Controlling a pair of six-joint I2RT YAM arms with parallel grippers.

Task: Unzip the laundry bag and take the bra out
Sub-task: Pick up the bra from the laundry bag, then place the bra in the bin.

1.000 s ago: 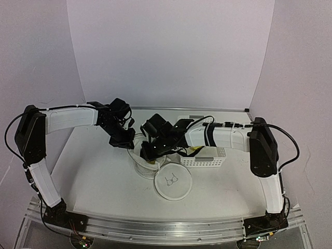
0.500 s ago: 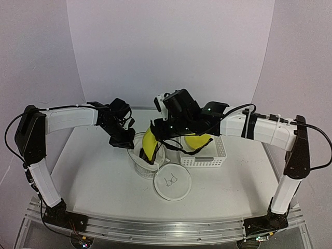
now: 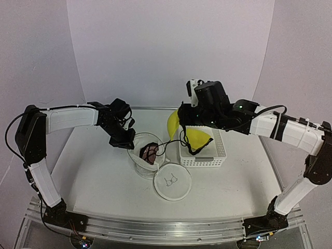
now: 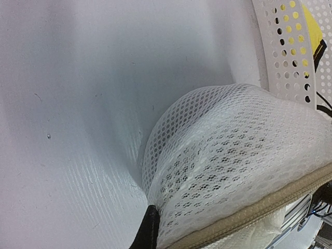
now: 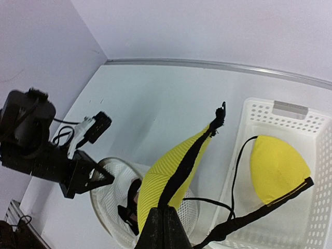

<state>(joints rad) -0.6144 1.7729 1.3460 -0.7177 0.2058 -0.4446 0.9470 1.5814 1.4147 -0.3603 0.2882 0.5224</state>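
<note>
Holding the bra (image 3: 198, 137) up over an unzipped laundry bag (image 3: 144, 162)

Nearest the arm bases, the bag's round lid (image 3: 174, 182) with its small black drawing lies flat on the table (image 3: 88, 176), touching the drum of the bag. The drum stands just behind it, mouth open, with a dark pinkish piece lying inside. The left claw (image 3: 126, 142) is pressed together on the bag's far-left rim. Its wrist view shows one black finger (image 4: 150, 231) against the white mesh by the beige zip tape. Right of the bag sits a white perforated basket (image 3: 218, 155). Farther back and higher, the right claw (image 3: 181, 115) pinches the bra by a yellow cup and a black strap, well above the table. The other yellow cup lies in the basket, and a thin black strap trails down to the bag's mouth
</note>
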